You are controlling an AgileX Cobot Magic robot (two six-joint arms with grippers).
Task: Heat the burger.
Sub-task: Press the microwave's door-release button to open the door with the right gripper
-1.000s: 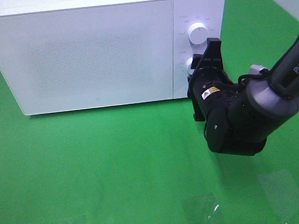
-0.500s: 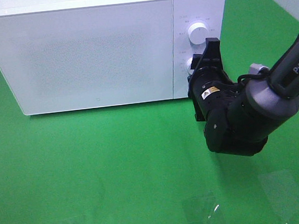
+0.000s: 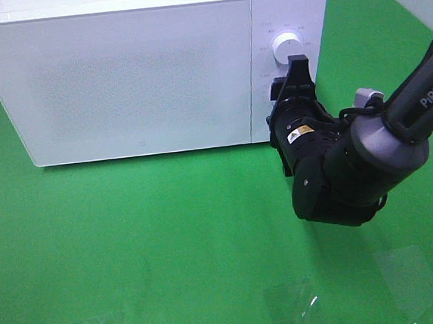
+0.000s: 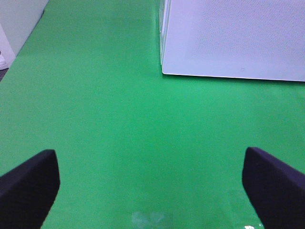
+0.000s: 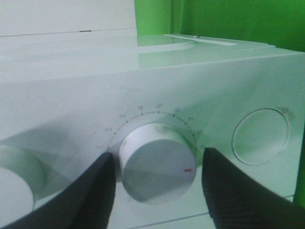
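As the part-open, empty right gripper (image 3: pixel 287 84) straddled the microwave's (image 3: pixel 118 79) three-o'clock knob (image 5: pixel 157 171), a skewed retreat could nudge it.

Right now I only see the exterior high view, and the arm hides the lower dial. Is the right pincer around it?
Observer: Yes. The right pincer straddles the lower dial, one finger on each side, seemingly just off it.
Operator: Where is its pointer?
Observer: The red mark sits at the rim, on the side toward the round recessed button.
Operator: And the left pincer?
Observer: The left pincer is open and empty over the green mat, facing the microwave corner.
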